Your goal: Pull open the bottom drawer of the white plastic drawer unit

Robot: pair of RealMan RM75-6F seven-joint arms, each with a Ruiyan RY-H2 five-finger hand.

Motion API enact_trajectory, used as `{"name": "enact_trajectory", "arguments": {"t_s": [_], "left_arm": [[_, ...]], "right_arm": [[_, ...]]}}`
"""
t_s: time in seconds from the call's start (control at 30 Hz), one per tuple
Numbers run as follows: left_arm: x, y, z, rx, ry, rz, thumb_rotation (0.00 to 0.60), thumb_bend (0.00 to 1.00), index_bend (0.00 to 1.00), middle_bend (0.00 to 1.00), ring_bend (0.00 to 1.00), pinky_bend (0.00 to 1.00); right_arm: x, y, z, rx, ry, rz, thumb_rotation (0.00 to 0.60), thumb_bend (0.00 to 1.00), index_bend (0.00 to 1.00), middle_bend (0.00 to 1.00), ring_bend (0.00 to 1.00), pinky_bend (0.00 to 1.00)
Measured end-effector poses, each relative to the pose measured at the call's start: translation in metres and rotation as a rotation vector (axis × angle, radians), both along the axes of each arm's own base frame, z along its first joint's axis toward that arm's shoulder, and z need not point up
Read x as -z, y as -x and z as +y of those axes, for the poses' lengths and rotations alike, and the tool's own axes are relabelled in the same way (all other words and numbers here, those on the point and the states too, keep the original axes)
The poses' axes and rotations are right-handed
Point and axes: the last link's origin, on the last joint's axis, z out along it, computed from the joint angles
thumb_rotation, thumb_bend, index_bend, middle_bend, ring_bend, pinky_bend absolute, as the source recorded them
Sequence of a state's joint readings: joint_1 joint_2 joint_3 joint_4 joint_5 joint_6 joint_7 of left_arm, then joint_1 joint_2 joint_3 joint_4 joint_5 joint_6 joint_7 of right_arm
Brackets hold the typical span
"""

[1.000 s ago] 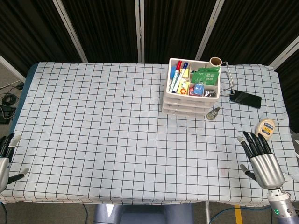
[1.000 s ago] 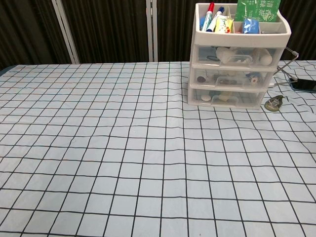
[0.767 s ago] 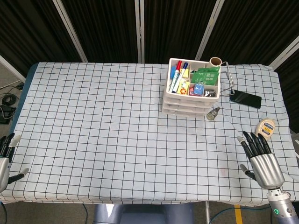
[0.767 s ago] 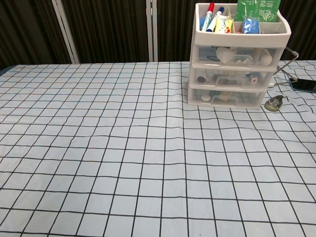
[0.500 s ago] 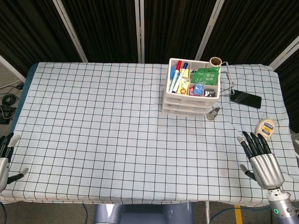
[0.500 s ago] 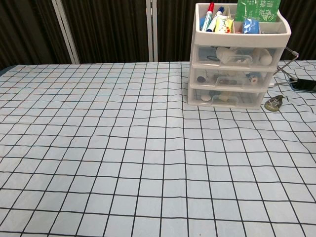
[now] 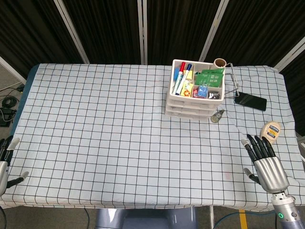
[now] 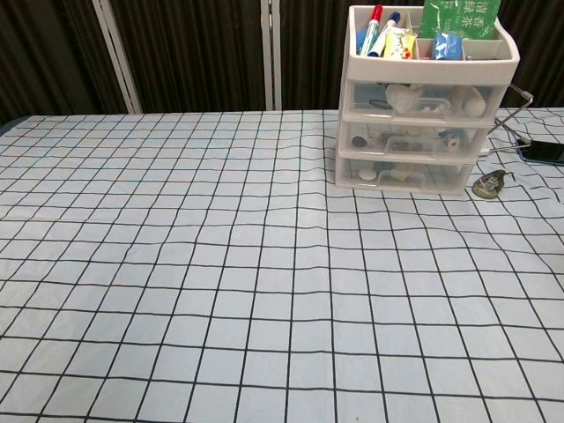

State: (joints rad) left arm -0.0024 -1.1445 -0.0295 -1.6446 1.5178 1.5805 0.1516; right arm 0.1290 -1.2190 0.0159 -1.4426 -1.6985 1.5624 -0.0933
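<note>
Nothing is done yet on this one: the drawer unit (image 7: pixel 194 95) sits toward the far right of the desk (image 7: pixel 95 143), and in the chest view its bottom drawer (image 8: pixel 403 174) is flush with the two above it, fully closed. The right robot hand (image 7: pixel 264 164) hovers near the desk's front right corner, well apart from the unit, fingers spread and grasping nothing. The left robot hand (image 7: pixel 5 162) sits at the front left edge, only partly in view, fingers apart and empty as far as can be seen. So the whole job is left, by my reading: a reach across to the unit, a hook on the bottom drawer's front, then the pull. The top tray holds markers (image 7: pixel 181 78) and green packets (image 7: pixel 209 76); there is print on the packets, but it is too small to read. A phone (image 7: pixel 250 100) lies just right of the unit, and a small round tin (image 7: pixel 271 130) nearer the right edge has a label I cannot make out.
</note>
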Motion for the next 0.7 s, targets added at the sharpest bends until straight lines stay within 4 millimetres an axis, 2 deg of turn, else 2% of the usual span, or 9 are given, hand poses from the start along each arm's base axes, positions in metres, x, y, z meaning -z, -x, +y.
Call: {"name": "enact_trajectory", "arguments": {"t_s": [0.1, 0.2, 0.27, 0.4, 0.7], "left_arm": [[-0.001, 0.000, 0.000, -0.001, -0.005, -0.003, 0.600, 0.01, 0.00, 0.00, 0.00, 0.00], [-0.002, 0.000, 0.000, -0.004, -0.007, -0.006, 0.600, 0.01, 0.00, 0.00, 0.00, 0.00], [-0.002, 0.000, 0.000, -0.003, -0.009, -0.008, 0.600, 0.01, 0.00, 0.00, 0.00, 0.00], [-0.005, -0.002, -0.001, 0.015, -0.026, -0.013, 0.600, 0.01, 0.00, 0.00, 0.00, 0.00], [-0.005, -0.002, -0.002, 0.026, -0.028, -0.012, 0.600, 0.01, 0.00, 0.00, 0.00, 0.00]], "right_arm": [[0.000, -0.004, -0.001, -0.012, 0.018, -0.032, 0.600, 0.13, 0.11, 0.68, 0.74, 0.72], [0.002, -0.009, -0.005, -0.017, 0.046, -0.081, 0.600, 0.18, 0.11, 0.82, 0.86, 0.80], [0.005, -0.013, -0.008, -0.014, 0.048, -0.109, 0.600, 0.23, 0.10, 0.87, 0.91, 0.83], [0.016, -0.023, -0.019, 0.015, -0.007, -0.187, 0.600, 0.38, 0.09, 0.91, 0.95, 0.86], [0.058, -0.059, -0.049, 0.242, -0.259, -0.632, 0.600, 0.47, 0.09, 0.93, 0.96, 0.87]]}}
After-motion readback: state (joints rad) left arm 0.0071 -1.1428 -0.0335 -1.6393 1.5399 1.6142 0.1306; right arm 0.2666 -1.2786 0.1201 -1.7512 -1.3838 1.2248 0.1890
